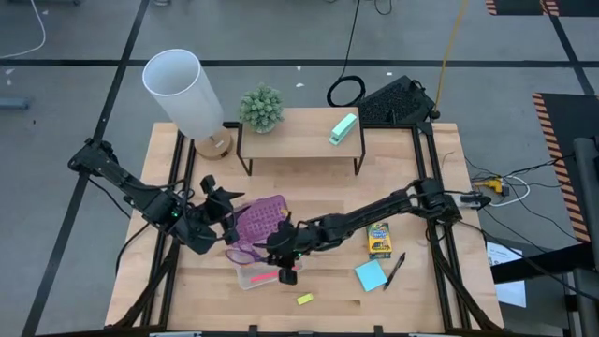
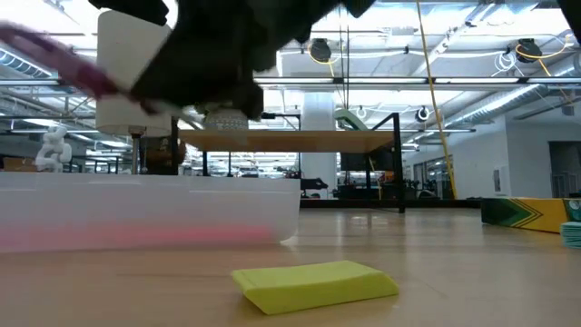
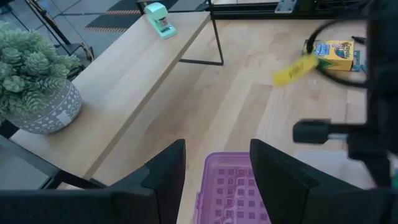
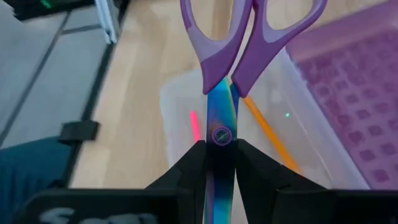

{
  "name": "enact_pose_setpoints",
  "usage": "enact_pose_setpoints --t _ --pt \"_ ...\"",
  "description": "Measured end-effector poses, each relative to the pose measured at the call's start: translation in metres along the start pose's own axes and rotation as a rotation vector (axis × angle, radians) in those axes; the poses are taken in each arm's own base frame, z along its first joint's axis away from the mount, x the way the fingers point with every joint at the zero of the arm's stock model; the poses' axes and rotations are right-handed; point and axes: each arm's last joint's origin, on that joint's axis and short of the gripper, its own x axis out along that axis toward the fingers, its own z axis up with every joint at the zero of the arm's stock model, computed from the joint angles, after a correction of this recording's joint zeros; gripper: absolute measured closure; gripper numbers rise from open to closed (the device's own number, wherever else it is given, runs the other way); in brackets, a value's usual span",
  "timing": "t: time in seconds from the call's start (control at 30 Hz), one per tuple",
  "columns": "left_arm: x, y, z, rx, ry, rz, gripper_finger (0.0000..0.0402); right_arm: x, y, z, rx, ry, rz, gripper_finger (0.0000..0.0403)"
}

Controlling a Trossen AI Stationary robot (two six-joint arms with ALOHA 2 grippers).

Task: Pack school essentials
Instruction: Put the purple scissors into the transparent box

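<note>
Low and left of centre in the high view, the purple-handled scissors are being gripped by the blades in the right gripper above the clear case. They should be lowered flat beside the pencils while the purple lid stays open by itself below the empty left gripper.

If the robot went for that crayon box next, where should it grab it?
Probably across its two long sides, coming straight down from above. The crayon box lies flat on the table, a narrow rectangle, so its short width likely fits between two fingers. The blue sticky-note pad and black pen lie just beyond one end, apart from it, leaving the long sides free.
</note>
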Motion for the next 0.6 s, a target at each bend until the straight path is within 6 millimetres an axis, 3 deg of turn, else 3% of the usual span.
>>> enact_pose_setpoints --t 0.1,0.6 --pt "0.0 0.0 0.0 0.001 0.0 0.0 0.0218 0.009 -0.004 -0.009 0.018 0.045 -0.019 0.0337" --pt "0.0 0.0 0.0 0.006 0.0 0.0 0.0218 0.017 -0.01 -0.025 -0.062 0.138 -0.074 0.0337"
